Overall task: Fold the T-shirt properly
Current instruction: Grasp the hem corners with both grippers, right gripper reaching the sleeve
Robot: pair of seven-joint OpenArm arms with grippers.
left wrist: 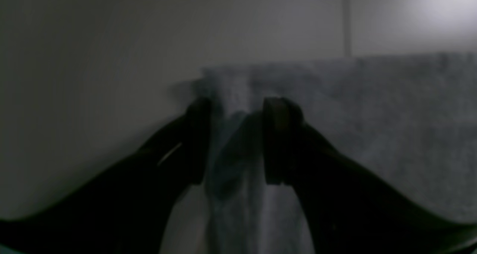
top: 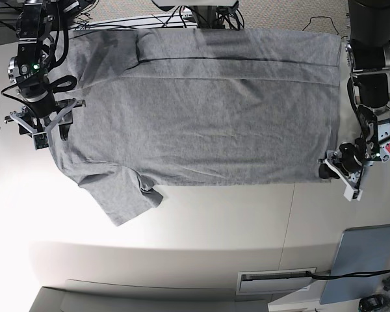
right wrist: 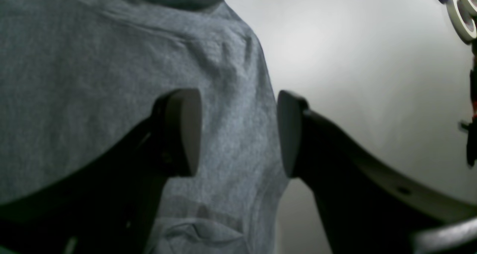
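T-shirt [top: 208, 110], heather-grey cotton, lies flat across the white bench [top: 201, 227]. Left gripper [left wrist: 233, 134] seems, in dim light, to straddle its hem corner, jaws apart; right gripper [right wrist: 238, 131] is above the shoulder edge, also apart. Left should close first, right come down and close after, then both lift evenly.

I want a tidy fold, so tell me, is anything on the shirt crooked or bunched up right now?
Mostly flat. The T-shirt has one sleeve splayed out at an angle with a small pucker at its armpit, and a long crease runs across the far part. The left claw is at the hem corner, the right claw above the shoulder edge.
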